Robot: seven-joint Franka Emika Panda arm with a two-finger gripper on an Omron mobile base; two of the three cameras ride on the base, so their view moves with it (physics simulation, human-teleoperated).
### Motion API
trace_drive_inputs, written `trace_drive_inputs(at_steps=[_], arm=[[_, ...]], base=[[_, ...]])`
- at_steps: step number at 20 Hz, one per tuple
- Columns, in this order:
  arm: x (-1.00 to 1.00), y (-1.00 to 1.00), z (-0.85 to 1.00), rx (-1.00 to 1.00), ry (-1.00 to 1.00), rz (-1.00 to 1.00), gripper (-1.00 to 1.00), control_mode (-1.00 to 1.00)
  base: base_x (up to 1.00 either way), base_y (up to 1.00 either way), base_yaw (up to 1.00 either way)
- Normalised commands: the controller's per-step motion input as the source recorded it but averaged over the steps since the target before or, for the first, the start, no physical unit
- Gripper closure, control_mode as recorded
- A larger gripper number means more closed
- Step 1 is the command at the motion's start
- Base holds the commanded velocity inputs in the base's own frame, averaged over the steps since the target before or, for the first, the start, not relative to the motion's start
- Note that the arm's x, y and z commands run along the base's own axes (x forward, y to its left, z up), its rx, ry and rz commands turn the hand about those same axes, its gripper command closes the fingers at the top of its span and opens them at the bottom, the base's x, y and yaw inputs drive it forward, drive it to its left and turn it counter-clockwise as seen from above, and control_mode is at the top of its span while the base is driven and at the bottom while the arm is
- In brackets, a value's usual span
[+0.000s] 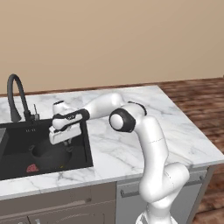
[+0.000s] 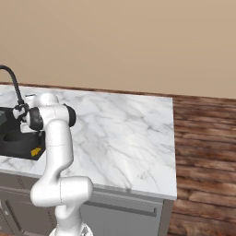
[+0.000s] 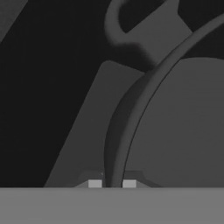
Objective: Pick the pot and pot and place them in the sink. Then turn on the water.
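Tool (image 3: pixel 112 183) sits clamped on the rim of the pot (image 1: pixel 51 155), fingers (image 3: pixel 95 183) nearly together with the thin curved wall pinched between them. Hand view looks straight down along that rim: pot interior to the right, a loop side handle (image 3: pixel 127 30) at the top, flat grey surface under it on the left.

Left base view: arm reaches from lower right across the white marble bench (image 1: pixel 144 127) and down into the sink (image 1: pixel 85 144), the black basin sunk in the marble. Pot looks dark there, sitting low inside the basin directly under the hand, near the basin's right wall. Cannot tell from these views if the pot bottom touches the sink floor. Small red item (image 1: pixel 32 167) lies on the sink floor just left of the pot, near the front wall.

Black gooseneck faucet (image 1: pixel 17 98) stands at the back edge of the sink, arched toward the left, well apart from the hand.

Right base view: arm's elbow blocks most of the hand; sink at far left edge, dark pot partly visible behind the arm, a small yellow item (image 2: pixel 35 151) at the basin's near corner. Wood floor (image 2: pixel 203 152) to the right of the bench.
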Motion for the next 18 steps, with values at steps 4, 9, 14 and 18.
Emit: trace_drive_inputs(at_steps=[4,9,14,18], arm=[[0.14,0.0,-0.04,0.0,0.0,-0.03,1.0,-1.0],[0.03,0.0,-0.18,0.0,0.0,-0.02,1.0,-1.0],[0.0,0.02,-0.18,0.0,0.0,-0.01,1.0,-1.0],[0.0,0.0,-0.14,0.0,0.0,-0.01,1.0,-1.0]], base=[[0.0,0.0,0.0],[0.0,0.0,0.0],[0.0,0.0,0.0],[0.0,0.0,0.0]])
